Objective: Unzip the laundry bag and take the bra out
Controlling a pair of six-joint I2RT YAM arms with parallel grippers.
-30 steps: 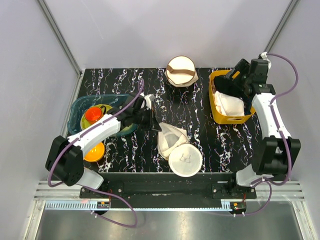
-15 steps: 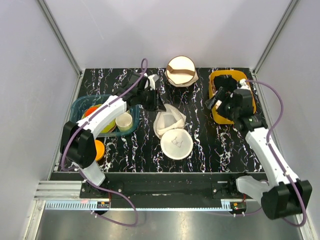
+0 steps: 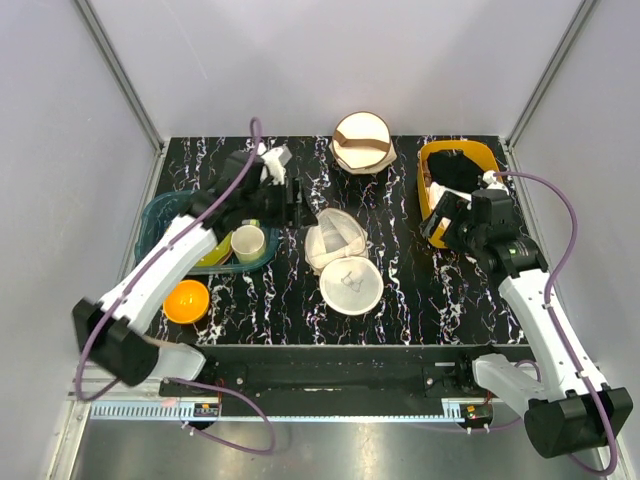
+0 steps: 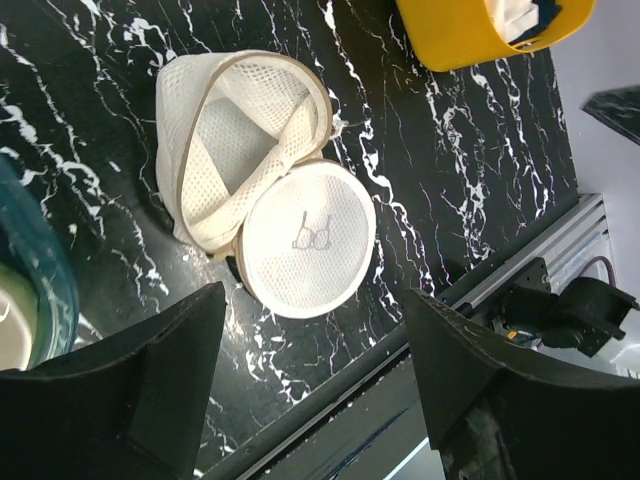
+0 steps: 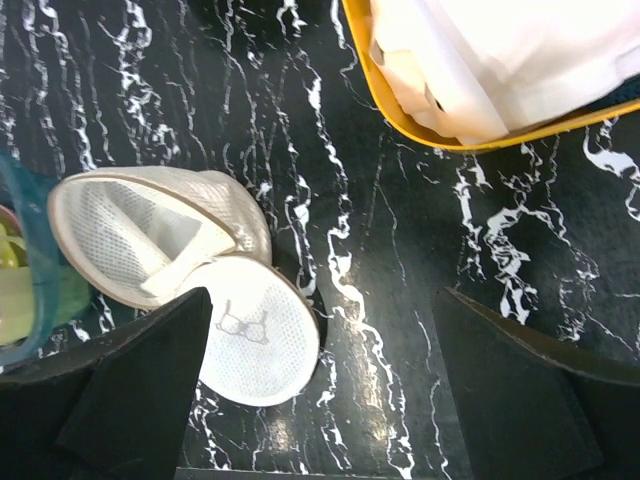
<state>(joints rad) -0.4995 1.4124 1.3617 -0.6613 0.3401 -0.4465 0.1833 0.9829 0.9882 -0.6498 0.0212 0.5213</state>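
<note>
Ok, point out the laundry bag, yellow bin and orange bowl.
laundry bag (image 5: 258, 338): right wrist view, printed face.
yellow bin (image 4: 460, 35): left wrist view, outer wall.
orange bowl (image 3: 187, 300): top external view, middle.

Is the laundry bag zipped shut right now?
No, the laundry bag lies open like a clamshell, its two mesh halves spread apart.

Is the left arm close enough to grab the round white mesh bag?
Probably yes. The left gripper hangs open right beside the laundry bag, which lies unzipped. Nothing stands between them in the top view or the left wrist view.
</note>
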